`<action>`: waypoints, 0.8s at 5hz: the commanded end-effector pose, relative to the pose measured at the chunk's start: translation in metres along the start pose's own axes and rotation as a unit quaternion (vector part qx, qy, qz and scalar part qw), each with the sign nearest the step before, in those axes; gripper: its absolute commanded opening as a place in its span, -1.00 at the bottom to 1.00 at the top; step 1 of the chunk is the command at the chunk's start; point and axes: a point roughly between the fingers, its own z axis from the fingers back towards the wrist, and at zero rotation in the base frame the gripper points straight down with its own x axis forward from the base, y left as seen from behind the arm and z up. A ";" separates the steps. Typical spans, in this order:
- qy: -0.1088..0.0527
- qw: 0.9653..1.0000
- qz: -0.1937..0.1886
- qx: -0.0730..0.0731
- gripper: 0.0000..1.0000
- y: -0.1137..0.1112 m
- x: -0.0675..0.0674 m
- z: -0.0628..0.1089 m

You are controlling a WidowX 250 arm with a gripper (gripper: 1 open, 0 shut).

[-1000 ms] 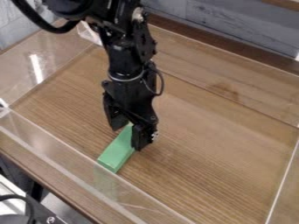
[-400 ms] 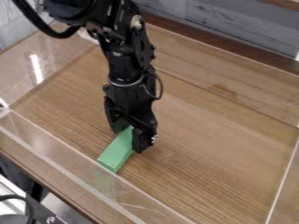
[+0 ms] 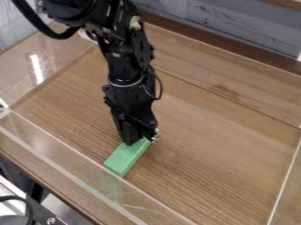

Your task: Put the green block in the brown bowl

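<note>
The green block (image 3: pixel 125 160) lies flat on the wooden table (image 3: pixel 223 132), near the front clear wall. It is a bright green bar, angled from lower left to upper right. My black gripper (image 3: pixel 136 137) points straight down over the block's far end. Its fingers are drawn together on that end, which they partly hide. The block still rests on the wood. The brown bowl is out of view.
A low clear plastic wall (image 3: pixel 59 154) runs along the front and left edges of the table. Another clear panel (image 3: pixel 286 180) stands at the right. Grey planks (image 3: pixel 223 22) form the back wall. A black cable loops above the arm (image 3: pixel 123 53).
The gripper's fingers have gone from spread apart to drawn together over the block's far end. The block has shifted a little to the right. The arm has stayed in place.
</note>
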 end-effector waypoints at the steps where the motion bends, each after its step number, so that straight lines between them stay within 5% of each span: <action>1: -0.005 1.000 0.006 -0.001 -1.00 0.001 0.000 0.008; 4: 0.012 1.000 0.015 -0.011 -1.00 -0.001 -0.006 0.024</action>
